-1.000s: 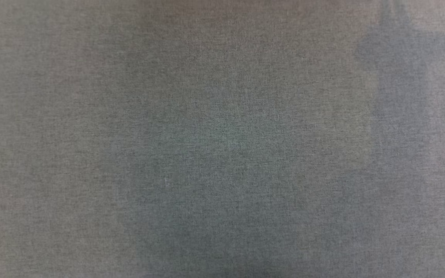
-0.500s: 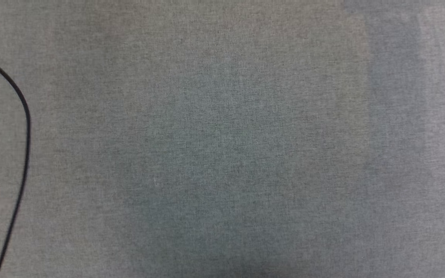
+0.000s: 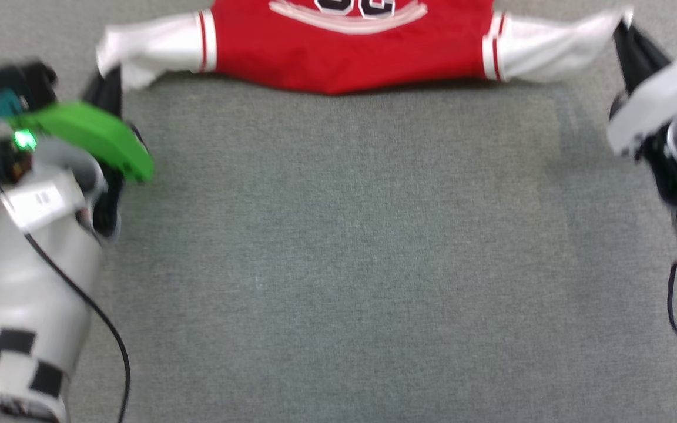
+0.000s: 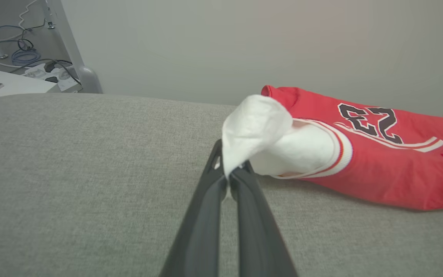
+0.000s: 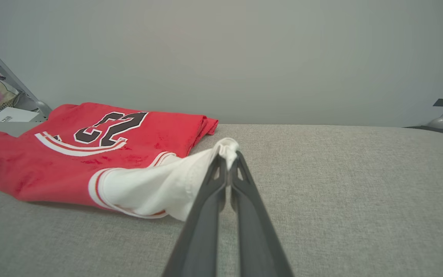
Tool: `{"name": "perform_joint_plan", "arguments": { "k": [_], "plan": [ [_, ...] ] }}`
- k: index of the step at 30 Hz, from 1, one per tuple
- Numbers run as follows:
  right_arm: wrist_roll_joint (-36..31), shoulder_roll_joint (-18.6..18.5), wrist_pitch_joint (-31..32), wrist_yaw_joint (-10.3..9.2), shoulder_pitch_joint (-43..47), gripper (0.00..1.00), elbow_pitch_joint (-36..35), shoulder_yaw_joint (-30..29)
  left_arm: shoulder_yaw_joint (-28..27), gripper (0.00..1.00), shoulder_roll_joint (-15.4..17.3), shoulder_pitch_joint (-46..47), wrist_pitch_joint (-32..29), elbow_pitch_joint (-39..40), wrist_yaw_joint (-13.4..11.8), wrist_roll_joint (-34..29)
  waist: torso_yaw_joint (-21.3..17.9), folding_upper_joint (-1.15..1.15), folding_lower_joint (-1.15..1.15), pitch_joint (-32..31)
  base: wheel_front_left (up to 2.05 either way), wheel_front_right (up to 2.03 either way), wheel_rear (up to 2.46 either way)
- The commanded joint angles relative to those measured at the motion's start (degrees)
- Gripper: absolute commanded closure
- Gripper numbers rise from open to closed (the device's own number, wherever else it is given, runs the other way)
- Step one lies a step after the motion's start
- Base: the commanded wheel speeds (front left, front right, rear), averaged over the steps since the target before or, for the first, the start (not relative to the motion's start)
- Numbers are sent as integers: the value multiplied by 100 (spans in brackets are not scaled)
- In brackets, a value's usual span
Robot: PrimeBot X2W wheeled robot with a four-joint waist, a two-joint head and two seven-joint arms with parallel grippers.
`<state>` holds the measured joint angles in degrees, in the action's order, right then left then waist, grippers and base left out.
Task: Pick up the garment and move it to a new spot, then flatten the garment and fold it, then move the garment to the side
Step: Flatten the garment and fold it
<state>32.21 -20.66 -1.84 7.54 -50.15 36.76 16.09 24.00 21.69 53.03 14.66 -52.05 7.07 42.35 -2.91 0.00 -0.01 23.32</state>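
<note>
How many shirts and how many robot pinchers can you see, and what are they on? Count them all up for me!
Shirts: 1, the red shirt
Grippers: 2, the left gripper and the right gripper, each pinching a white sleeve
Surfaces: 1, the grey cloth surface under the shirt
Total: 4

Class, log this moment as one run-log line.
garment: body on grey surface, sleeves spread | left gripper: shut on white sleeve | right gripper: shut on other sleeve
</note>
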Motion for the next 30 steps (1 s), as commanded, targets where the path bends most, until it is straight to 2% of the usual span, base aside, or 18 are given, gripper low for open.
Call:
{"name": "perform_joint_plan", "arguments": {
  "k": [1, 4, 10, 14, 19, 25, 30],
  "plan": [
    [70, -64, -28, -5, 313, 100, -170, -56, -58, 100, -30, -364, 32, 171, 11, -10, 177, 0, 1, -496, 0, 0, 0],
    [101, -131, 31, -5, 1013, 100, -540, -239, -174, 100, -43, -1050, 33, 625, -53, -94, 247, 0, 1, -796, 0, 0, 0],
    [-7, -23, 411, -5, 2518, 100, -1392, -779, -367, 100, -62, -2553, 33, 1659, -403, -260, 334, 0, 1, -1387, 0, 0, 0],
    [-137, 215, 725, -5, 3390, 100, -1937, -1125, -402, 100, -47, -3384, 33, 2218, -653, -255, 351, 0, 1, -1642, 0, 0, 0],
    [-696, 531, 1209, -5, 4549, 100, -2601, -1612, -306, 100, 10, -4457, -236, 3030, -935, -142, 385, 0, 1, -1949, 0, 0, 0],
    [-910, 1085, 1666, -5, 5610, 100, -3282, -2102, -242, 100, 191, -5416, -474, 3924, -1314, -133, 446, 0, 1, -2113, 0, 0, 0],
    [-987, 1399, 1923, -5, 6332, 100, -3655, -2389, -268, 100, 328, -6069, -537, 4499, -1700, -185, 516, 0, 1, -2188, 0, 0, 0]
  ]
}}
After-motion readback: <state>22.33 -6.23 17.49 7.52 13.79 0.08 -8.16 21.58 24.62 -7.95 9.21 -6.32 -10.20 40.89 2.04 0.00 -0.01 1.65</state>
